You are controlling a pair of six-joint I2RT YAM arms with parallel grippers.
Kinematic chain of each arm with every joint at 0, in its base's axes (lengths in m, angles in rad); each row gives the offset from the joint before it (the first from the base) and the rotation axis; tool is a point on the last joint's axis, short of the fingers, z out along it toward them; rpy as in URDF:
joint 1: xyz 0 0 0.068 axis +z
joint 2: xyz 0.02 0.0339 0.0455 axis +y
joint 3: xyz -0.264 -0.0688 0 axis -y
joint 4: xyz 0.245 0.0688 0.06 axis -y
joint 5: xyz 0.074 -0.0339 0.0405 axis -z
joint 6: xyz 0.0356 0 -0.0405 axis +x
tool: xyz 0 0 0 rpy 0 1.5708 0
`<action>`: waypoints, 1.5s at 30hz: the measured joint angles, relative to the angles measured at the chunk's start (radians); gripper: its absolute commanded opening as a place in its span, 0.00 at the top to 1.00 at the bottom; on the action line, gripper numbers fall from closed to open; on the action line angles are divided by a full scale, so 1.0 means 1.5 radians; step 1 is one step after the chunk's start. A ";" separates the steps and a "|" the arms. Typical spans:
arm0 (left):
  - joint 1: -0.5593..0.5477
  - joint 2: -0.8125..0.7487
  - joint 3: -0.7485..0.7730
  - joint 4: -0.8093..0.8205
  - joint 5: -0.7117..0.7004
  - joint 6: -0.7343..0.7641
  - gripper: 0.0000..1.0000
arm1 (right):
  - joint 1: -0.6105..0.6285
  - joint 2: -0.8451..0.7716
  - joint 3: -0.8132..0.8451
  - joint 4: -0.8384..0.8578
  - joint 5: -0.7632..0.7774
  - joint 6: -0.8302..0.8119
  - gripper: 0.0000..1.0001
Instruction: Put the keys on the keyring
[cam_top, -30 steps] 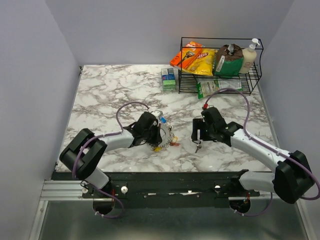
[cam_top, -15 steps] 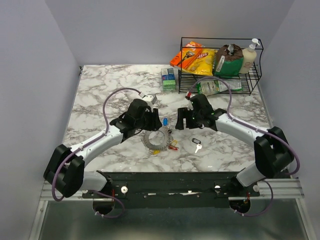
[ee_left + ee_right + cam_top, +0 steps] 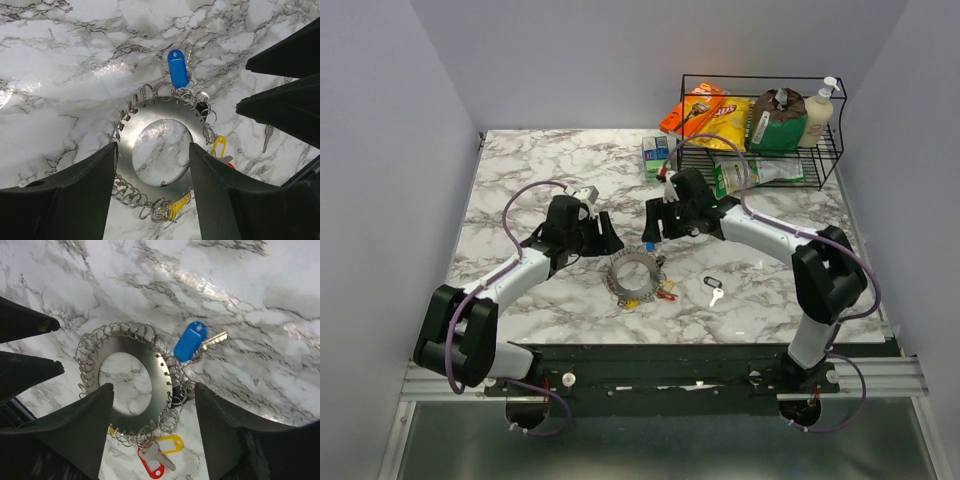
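The keyring (image 3: 629,273) is a flat silver disc (image 3: 150,111) edged with several small wire rings, lying on the marble between the arms. Keys with a blue tag (image 3: 190,341), a yellow tag (image 3: 170,444) and a red tag (image 3: 150,466) hang on it. A loose silver key with a black tag (image 3: 714,290) lies to its right. My left gripper (image 3: 599,240) hovers open over the keyring's left side, its fingers (image 3: 75,195) holding nothing. From the upper right, my right gripper (image 3: 654,224) hangs open over the same ring, fingers (image 3: 235,440) empty.
A black wire rack (image 3: 761,160) at the back right holds snack bags and a soap bottle (image 3: 819,112). Small boxes (image 3: 657,157) stand left of it. Grey walls close in the table on the left, back and right.
My left gripper opened, let go of the keyring and drew back to the upper left. My right arm swung left, away from the loose key, to hover over the keyring.
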 measured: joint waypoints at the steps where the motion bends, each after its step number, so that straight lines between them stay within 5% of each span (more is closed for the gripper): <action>1: 0.005 0.000 -0.001 0.004 0.003 -0.002 0.32 | 0.009 0.014 0.020 -0.002 0.000 -0.006 0.35; 8: 0.045 0.001 -0.014 0.020 0.030 -0.016 0.40 | 0.056 0.104 0.114 -0.016 0.009 -0.028 0.38; 17: 0.007 0.034 0.005 0.018 0.046 -0.033 0.63 | 0.039 0.167 0.174 -0.037 0.032 -0.016 0.39; 23: -0.114 0.065 0.005 0.020 0.043 -0.068 0.99 | 0.019 0.211 0.202 -0.037 0.026 -0.011 0.44; 31: -0.169 0.131 -0.047 0.050 0.046 -0.096 1.00 | 0.018 0.242 0.183 -0.025 -0.030 -0.005 0.50; 45: -0.161 0.126 -0.014 -0.041 -0.027 -0.030 1.00 | 0.016 0.116 -0.028 0.020 -0.106 0.006 0.64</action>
